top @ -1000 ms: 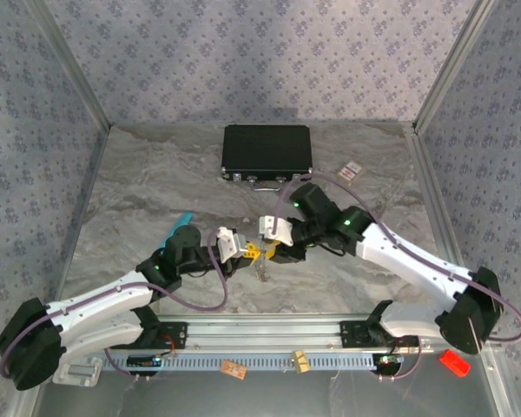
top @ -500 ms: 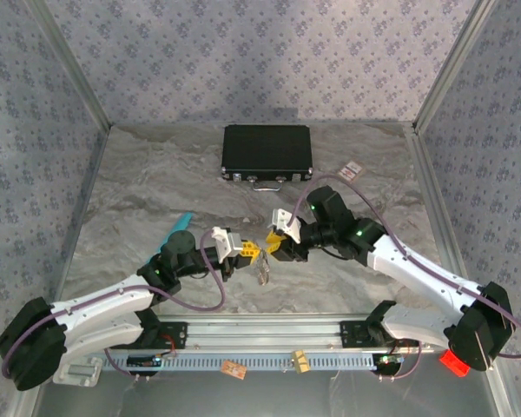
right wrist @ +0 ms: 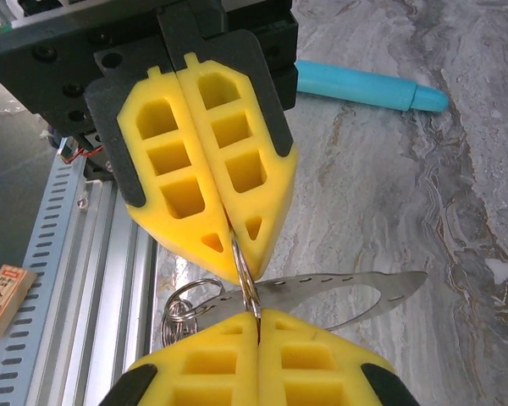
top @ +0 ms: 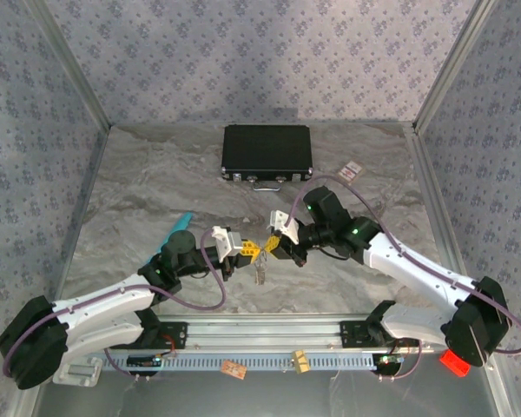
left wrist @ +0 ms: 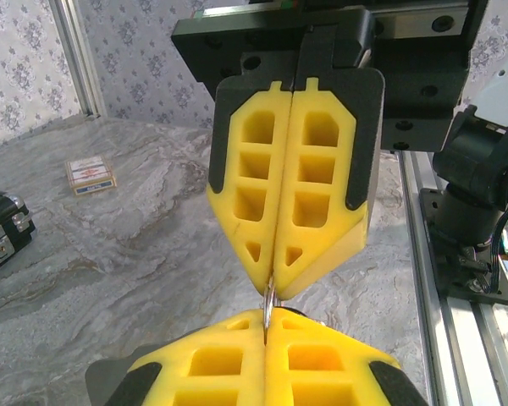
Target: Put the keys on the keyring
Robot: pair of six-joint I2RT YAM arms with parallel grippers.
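Since a second ago: yellow fingers (right wrist: 229,334) of the right gripper (right wrist: 258,321) brought from partly apart to fully together, and that wrist turned slightly. Left gripper (left wrist: 266,326) kept much where it was, closed as before.

Tip to tip now, left against right, above the table (top: 139,191). Each pair of pads pressed flat together, with nothing between them but one thin wire ring of the keyring (right wrist: 305,288). Same wire in both pinches, running edge-on out of one tip and straight into the other.

Just below and to one side of the right gripper's tip, the keyring's flat silvery oval loop, tilted and hanging from the wire. On the other side of that tip, a bunch of small rings (right wrist: 182,309). The loop's low end hangs clear of the table.

Behind the left gripper's wrist, a turquoise stick (top: 178,224), flat on the table and partly hidden by that arm. Well beyond both tips, away from the arm bases, a closed black case (top: 267,155); near it, on the right gripper's side, a small card (top: 352,169).
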